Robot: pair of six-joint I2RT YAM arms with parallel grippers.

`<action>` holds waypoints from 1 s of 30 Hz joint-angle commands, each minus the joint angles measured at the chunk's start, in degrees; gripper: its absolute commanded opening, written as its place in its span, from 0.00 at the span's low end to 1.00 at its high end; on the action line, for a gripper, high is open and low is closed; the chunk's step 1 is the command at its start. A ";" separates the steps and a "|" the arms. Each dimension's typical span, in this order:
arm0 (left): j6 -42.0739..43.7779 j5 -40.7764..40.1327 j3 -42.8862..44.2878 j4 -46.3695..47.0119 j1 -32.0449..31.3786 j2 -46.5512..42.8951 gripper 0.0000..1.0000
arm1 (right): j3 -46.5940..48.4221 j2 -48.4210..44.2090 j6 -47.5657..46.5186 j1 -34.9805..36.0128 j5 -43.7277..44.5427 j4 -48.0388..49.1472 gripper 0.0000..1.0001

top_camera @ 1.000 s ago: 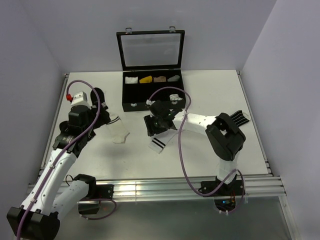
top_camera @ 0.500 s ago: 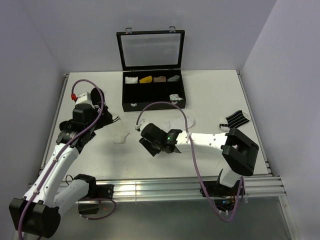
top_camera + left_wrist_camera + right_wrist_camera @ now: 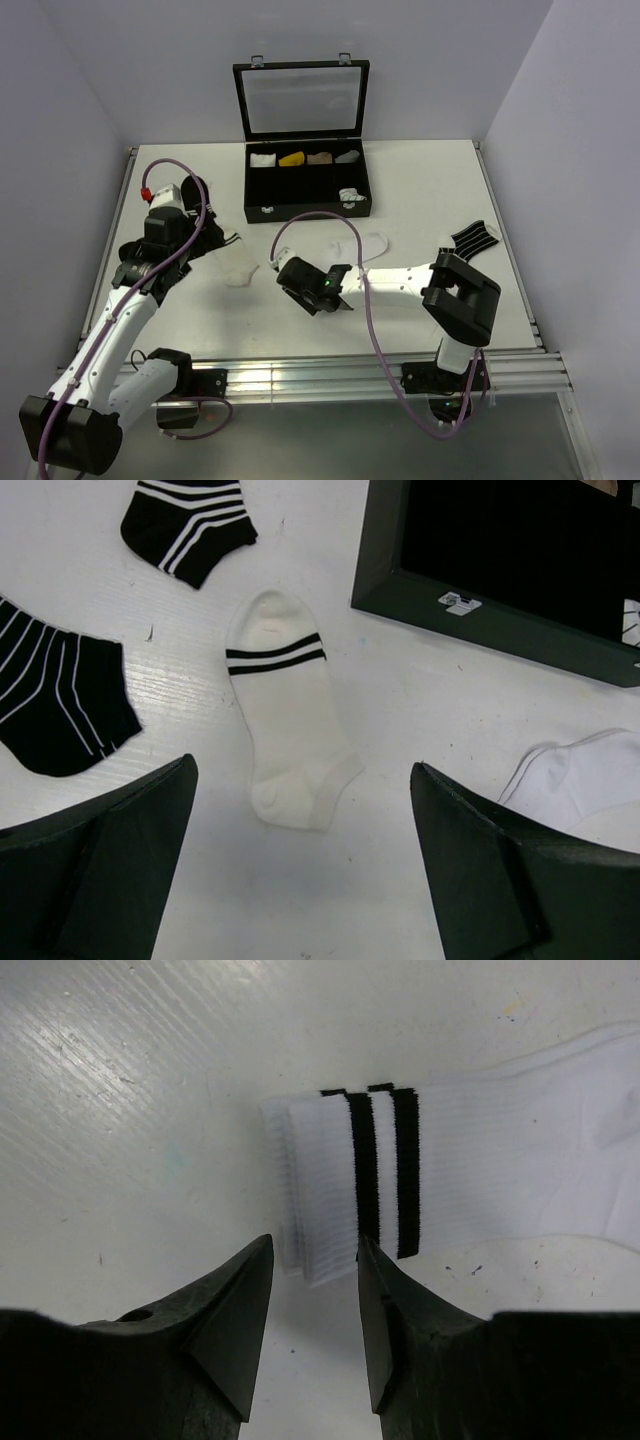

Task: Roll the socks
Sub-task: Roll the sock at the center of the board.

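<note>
White banded-cuff sock (image 3: pixel 450 1170): 1 | black striped socks (image 3: pixel 60 710): 2 | left hand (image 3: pixel 303 780): wide | right hand (image 3: pixel 315 1250): narrow, astride sock edge

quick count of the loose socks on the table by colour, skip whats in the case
black socks with white stripes: 2
cream sock with dark bands: 1
white sock with black-banded cuff: 1
black-and-white lined sock: 1
total: 5

Ribbed white knit cloth, soft and matt, on the banded sock (image 3: pixel 330 1160). Smoother cream knit on the cream sock (image 3: pixel 290 730). White table (image 3: pixel 120 1060), matt, faintly scratched and grained. Matt black plastic for the fingers (image 3: pixel 230 1330). Matt black case (image 3: pixel 480 620) with glossy clear lid (image 3: pixel 300 100). Bare brushed metal along the rail (image 3: pixel 320 372).
</note>
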 commanded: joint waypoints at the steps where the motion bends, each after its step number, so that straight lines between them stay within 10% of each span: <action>1: 0.11 1.15 1.86 0.77 0.60 -0.15 0.93 | 2.69 0.90 -1.24 1.36 1.84 0.21 0.46; 22: -0.06 2.73 1.86 0.86 1.66 1.08 0.92 | 6.29 8.11 -1.95 2.59 -0.89 -3.22 0.38; 30: -0.41 5.01 1.77 1.48 1.74 2.05 0.92 | 7.70 9.61 -0.98 2.94 -0.97 -3.83 0.04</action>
